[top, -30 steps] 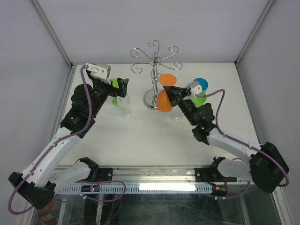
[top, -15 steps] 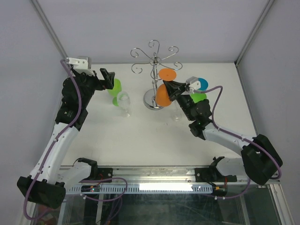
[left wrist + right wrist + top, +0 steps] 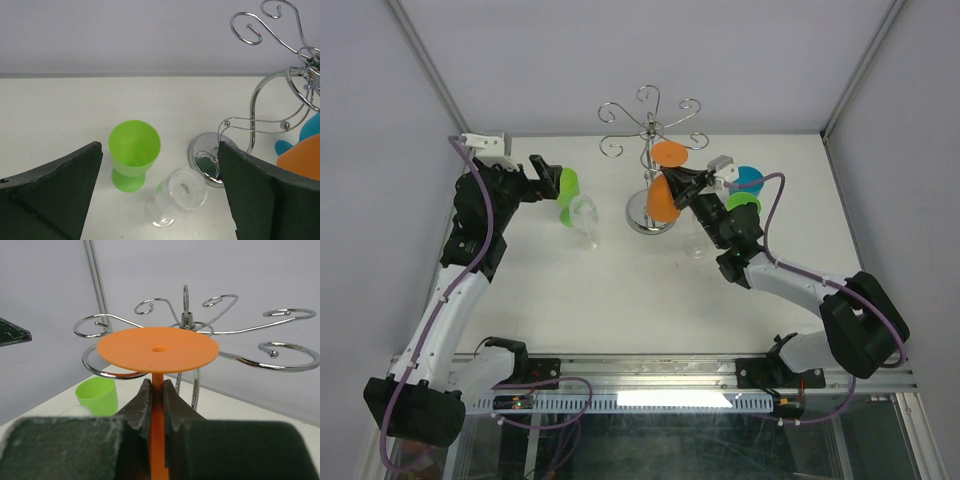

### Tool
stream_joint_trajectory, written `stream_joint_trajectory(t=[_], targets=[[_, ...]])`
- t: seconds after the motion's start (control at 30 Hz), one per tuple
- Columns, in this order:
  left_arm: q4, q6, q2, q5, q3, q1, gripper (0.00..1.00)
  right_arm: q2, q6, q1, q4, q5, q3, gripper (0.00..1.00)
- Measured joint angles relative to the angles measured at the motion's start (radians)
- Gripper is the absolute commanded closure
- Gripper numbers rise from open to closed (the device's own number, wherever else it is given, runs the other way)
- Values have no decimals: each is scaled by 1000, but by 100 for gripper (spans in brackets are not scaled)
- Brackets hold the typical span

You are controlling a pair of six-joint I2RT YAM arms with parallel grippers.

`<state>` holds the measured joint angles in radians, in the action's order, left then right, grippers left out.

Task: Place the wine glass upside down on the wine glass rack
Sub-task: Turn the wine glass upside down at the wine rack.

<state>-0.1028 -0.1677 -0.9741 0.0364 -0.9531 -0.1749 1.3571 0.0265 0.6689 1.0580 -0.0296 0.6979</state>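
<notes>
Your orange plastic wine glass with the flat round foot (image 3: 158, 348) is already inverted, foot uppermost and level. The right gripper (image 3: 157, 390) is clamped on its thin stem just under the foot, holding it close in front of the shiny chrome wire rack with curled scroll arms (image 3: 187, 317). From the wrist view the foot sits at about the height of the nearest scroll loop, and you cannot tell whether it touches the wire. I judge the hanging step not yet done. To do it well, carry the foot just above the wire, feed the stem sideways into the open mouth of one scroll, then lower until the foot rests on both wires before you let go. Keep the stem vertical, because a tilt could catch the rim of the foot. The left gripper (image 3: 546, 175) hangs with its jaws spread wide and empty above a lime-green plastic cup (image 3: 134, 150) and a clear glass (image 3: 177, 196), both apart from the rack's base.
</notes>
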Motion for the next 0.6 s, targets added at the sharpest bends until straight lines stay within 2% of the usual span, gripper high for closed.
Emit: stream_joint_trajectory(t=[0.6], targets=[[26, 0, 6, 26, 21, 0, 2, 70, 43, -13, 34, 105, 22, 100]])
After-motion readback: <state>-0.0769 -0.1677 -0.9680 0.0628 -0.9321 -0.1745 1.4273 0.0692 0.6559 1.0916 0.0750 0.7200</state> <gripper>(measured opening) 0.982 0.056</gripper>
